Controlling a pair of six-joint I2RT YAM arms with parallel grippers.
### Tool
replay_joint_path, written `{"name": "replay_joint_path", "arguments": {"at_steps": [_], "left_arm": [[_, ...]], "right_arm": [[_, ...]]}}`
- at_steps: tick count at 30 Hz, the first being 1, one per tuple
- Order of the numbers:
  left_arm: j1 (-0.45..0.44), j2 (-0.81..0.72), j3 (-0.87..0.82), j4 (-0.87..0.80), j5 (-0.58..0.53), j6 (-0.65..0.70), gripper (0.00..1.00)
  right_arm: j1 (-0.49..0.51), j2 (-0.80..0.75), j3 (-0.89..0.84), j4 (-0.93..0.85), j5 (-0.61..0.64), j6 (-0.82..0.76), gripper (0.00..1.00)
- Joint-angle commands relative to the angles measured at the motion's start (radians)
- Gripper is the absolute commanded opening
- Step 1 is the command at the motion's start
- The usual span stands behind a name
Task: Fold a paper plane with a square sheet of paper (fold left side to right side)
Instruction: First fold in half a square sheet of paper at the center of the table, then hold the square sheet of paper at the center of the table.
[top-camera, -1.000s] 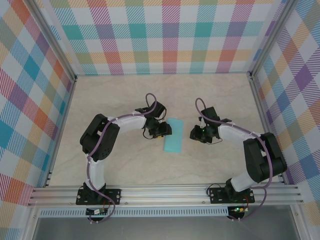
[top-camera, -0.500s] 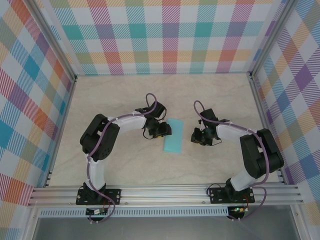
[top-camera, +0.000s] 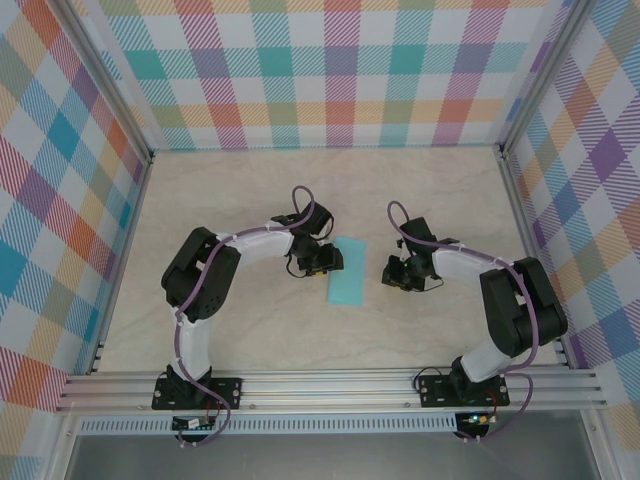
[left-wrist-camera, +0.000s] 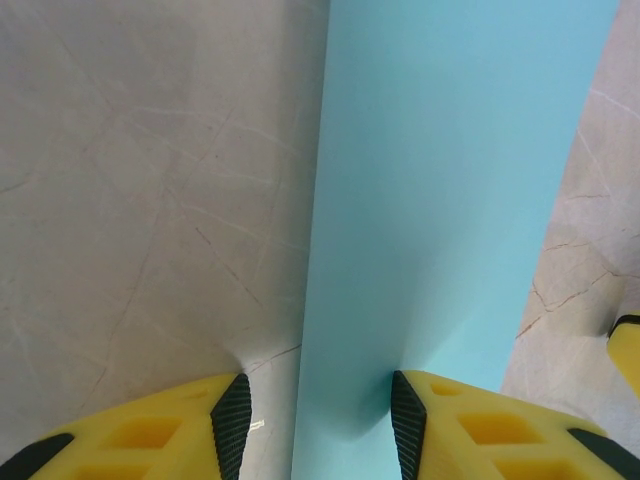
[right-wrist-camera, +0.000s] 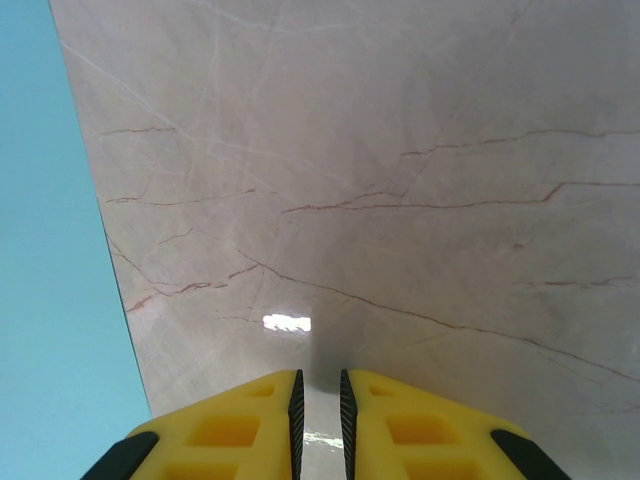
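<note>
The turquoise sheet of paper lies flat on the table as a narrow upright rectangle, not a dart shape. My left gripper is low at the paper's left edge. In the left wrist view the left gripper is open and straddles that edge of the paper: one fingertip is over bare table, the other rests on the paper. My right gripper sits right of the paper, apart from it. In the right wrist view the right gripper shows only a thin slit with nothing in it, and the paper is at the left.
The marble-look table is ringed by checked walls. An aluminium rail at the near edge carries both arm bases.
The right arm has drawn in slightly and its gripper moved a little lower, fingers closing a touch. The left gripper and the paper have stayed put.
</note>
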Motion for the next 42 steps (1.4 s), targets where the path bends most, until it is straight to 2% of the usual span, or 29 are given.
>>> {"name": "replay_joint_path", "arguments": {"at_steps": [1,20,22,27,29,32,42], "left_arm": [[-0.019,0.052,0.012,-0.007,-0.029,-0.006,0.45],[-0.019,0.069,0.019,-0.013,-0.033,-0.010,0.45],[-0.021,0.069,0.020,-0.015,-0.033,-0.009,0.45],[-0.021,0.069,0.019,-0.015,-0.035,-0.010,0.44],[-0.021,0.071,0.020,-0.015,-0.033,-0.009,0.44],[-0.022,0.069,0.018,-0.015,-0.033,-0.008,0.43],[-0.021,0.072,0.020,-0.013,-0.031,-0.010,0.43]], "right_arm": [[0.001,0.005,-0.010,-0.012,-0.020,-0.016,0.20],[0.001,-0.006,-0.016,0.012,-0.060,-0.006,0.20],[0.001,-0.017,-0.026,0.044,-0.083,0.002,0.20],[0.001,-0.029,-0.095,0.282,-0.267,0.077,0.06],[0.001,0.004,-0.100,0.378,-0.332,0.126,0.01],[0.001,0.070,-0.088,0.479,-0.394,0.178,0.00],[0.007,0.162,-0.033,0.469,-0.392,0.168,0.00]]}}
